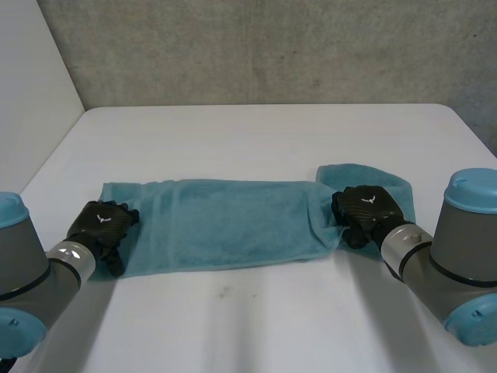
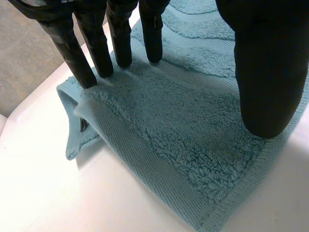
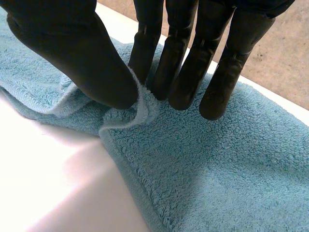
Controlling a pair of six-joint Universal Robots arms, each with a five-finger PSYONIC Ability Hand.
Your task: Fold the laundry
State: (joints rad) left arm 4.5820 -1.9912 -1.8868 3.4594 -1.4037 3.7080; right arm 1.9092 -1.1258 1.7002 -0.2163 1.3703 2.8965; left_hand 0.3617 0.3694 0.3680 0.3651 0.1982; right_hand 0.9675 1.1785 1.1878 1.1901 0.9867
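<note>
A teal towel [image 1: 225, 225] lies folded into a long strip across the white table [image 1: 256, 132]. My left hand [image 1: 99, 221] rests at the strip's left end. In the left wrist view its straight fingers [image 2: 120, 34] touch the towel [image 2: 193, 145] near the end edge, with the thumb held apart, so the hand is open; one towel corner is curled up beside the fingertips. My right hand [image 1: 365, 208] sits near the right end, where the cloth bunches. Its thumb [image 3: 96, 58] and fingers pinch a raised ridge of the towel [image 3: 217, 169].
A grey wall [image 1: 272, 47] runs behind the table and a white panel [image 1: 31, 93] stands at its left. Bare table surface lies in front of and behind the towel. Both arms come in from the near corners.
</note>
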